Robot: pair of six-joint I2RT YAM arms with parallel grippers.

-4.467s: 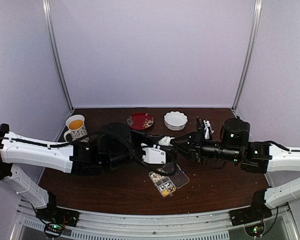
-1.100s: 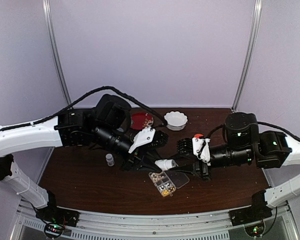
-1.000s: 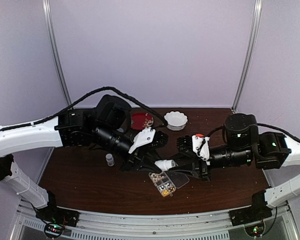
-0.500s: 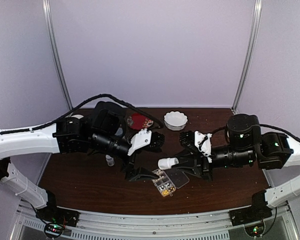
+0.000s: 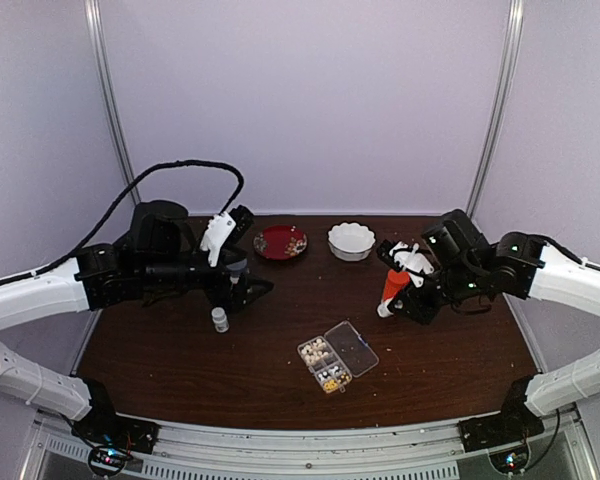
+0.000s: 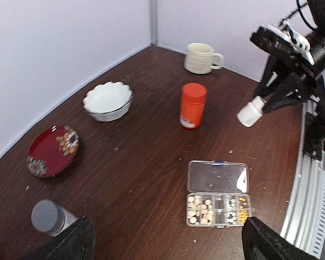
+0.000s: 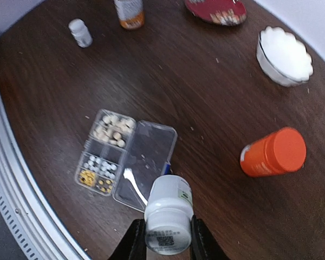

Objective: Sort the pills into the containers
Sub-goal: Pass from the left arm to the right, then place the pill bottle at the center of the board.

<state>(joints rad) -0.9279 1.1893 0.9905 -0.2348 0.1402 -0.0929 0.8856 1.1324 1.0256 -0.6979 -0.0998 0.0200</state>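
Right wrist: R fingers (image 7: 133,245) hold white bottle (image 7: 168,214), cap unclear

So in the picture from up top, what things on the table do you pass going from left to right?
small bottle → red plate → white bowl → orange bottle

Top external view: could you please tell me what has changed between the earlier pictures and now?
Both arms drew back from above the pill box: the left claw swung away leftward and opened; the right claw carried the white bottle off to the right, still gripping it. The pill box, small vial, red plate and white bowl stayed put.
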